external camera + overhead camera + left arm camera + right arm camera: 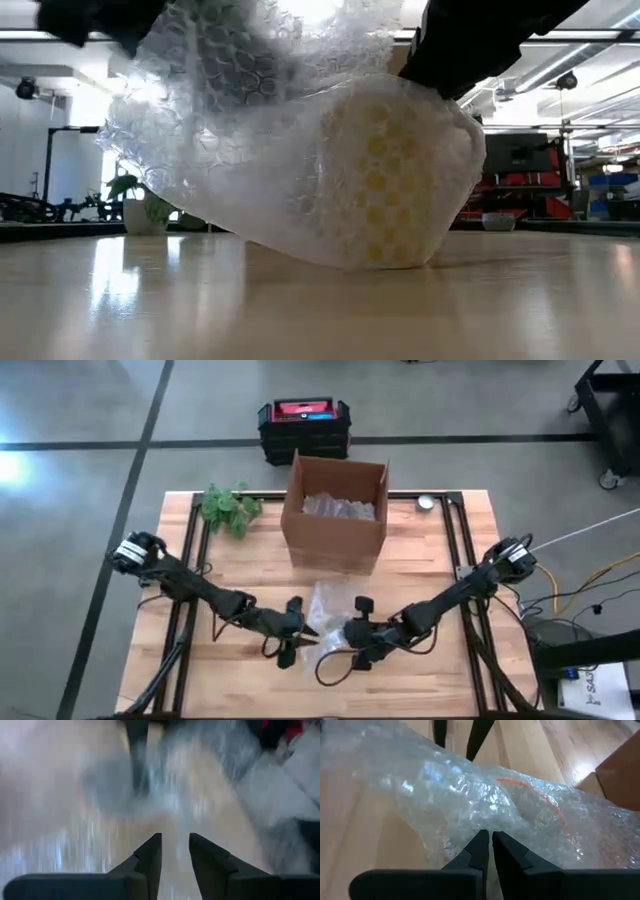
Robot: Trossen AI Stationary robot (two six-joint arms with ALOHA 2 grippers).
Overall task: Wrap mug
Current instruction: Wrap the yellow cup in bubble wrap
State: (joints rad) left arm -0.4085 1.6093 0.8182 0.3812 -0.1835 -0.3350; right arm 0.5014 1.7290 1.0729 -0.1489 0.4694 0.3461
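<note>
A yellow mug (pixel 385 190) lies on the table near the front edge, inside a sheet of clear bubble wrap (pixel 250 130). The wrap (pixel 328 603) rises loosely over the mug. My right gripper (pixel 347 633) comes from the table's right and is shut on the wrap (pixel 470 795). My left gripper (pixel 300 632) comes from the left to the wrap's left side. Its fingers (pixel 150 852) stand a little apart with clear bubble wrap showing between them. My right gripper pinches the bubble wrap (pixel 487 822) between its two fingers, reaching in low from the table's right side. One layer or several, I cannot tell. The wrap bulges slack beyond the fingertips, and the wrapped mug rests on the table. Whether my left gripper touches the wrap, I cannot tell.
An open cardboard box (pixel 335 510) with more wrap inside stands behind the work spot. A green plant (pixel 228 508) sits at the far left and a small round object (pixel 427 503) at the far right. A black and red crate (pixel 303 425) stands on the floor beyond the table.
</note>
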